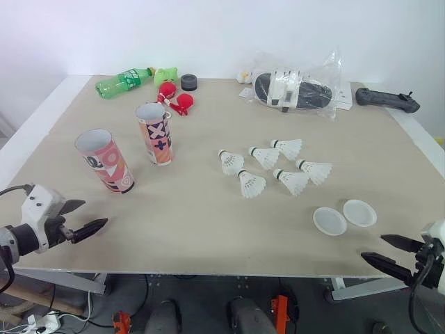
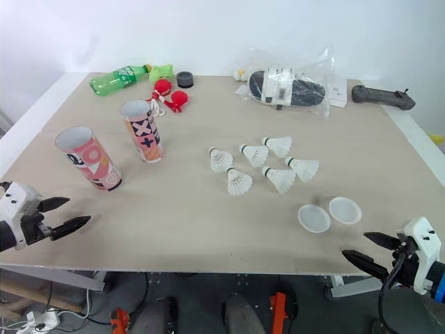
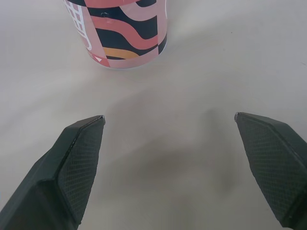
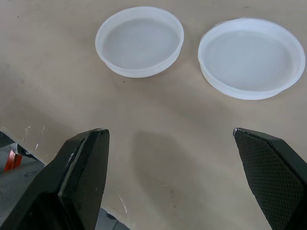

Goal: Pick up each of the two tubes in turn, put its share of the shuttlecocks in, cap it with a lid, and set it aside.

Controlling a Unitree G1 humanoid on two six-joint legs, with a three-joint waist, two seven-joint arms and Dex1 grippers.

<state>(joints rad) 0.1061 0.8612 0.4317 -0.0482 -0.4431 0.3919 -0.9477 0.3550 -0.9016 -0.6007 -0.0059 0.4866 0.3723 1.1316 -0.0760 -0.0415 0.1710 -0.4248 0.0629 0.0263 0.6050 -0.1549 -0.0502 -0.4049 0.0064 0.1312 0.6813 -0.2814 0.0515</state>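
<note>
Two open-topped tubes stand on the counter at the left of the frame, a pink tube and a lettered tube just beside it. Six shuttlecocks lie clustered at centre. Two white lids sit side by side at lower right. The left gripper hovers at lower left, below the pink tube, fingers released and empty. The right gripper, at the lower right edge below the lids, has its fingers spread and empty too.

- My left gripper: white boxy plastic wrist housing with dark screw dots, and two black pointed fingers with cross-hatched pads.
- My right gripper: matching white housing, with a thin black cable looping beside it.
</note>
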